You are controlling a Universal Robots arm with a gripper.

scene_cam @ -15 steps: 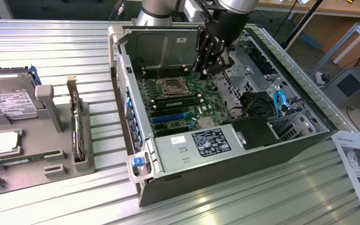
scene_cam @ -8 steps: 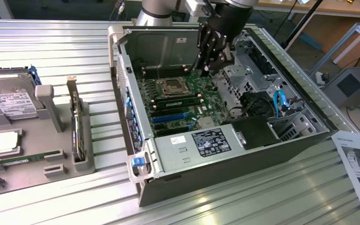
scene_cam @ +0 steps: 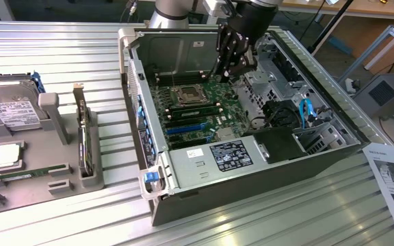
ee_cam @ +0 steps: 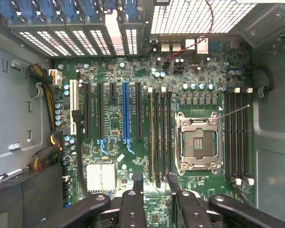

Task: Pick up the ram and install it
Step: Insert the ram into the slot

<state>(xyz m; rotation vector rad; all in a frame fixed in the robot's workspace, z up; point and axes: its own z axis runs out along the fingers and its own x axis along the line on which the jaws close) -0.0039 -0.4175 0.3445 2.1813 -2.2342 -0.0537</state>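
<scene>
One ram (scene_cam: pixel 26 176) lies flat in the grey tray (scene_cam: pixel 19 190) by the bench's (scene_cam: pixel 60 46) edge on the exterior view's left, its long axis along the tray's front. Well apart, the tool (scene_cam: pixel 230 76) hovers inside the computer case (scene_cam: pixel 204 205), fingers spread and empty.

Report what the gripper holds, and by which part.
Nothing is held: the gripper hangs with its fingers open and empty above the motherboard.

Parts tray (scene_cam: pixel 39 179) at exterior view's left of case (scene_cam: pixel 252 189), motherboard (scene_cam: pixel 204 110) inside case, fingers (scene_cam: pixel 222 61) above motherboard.
</scene>
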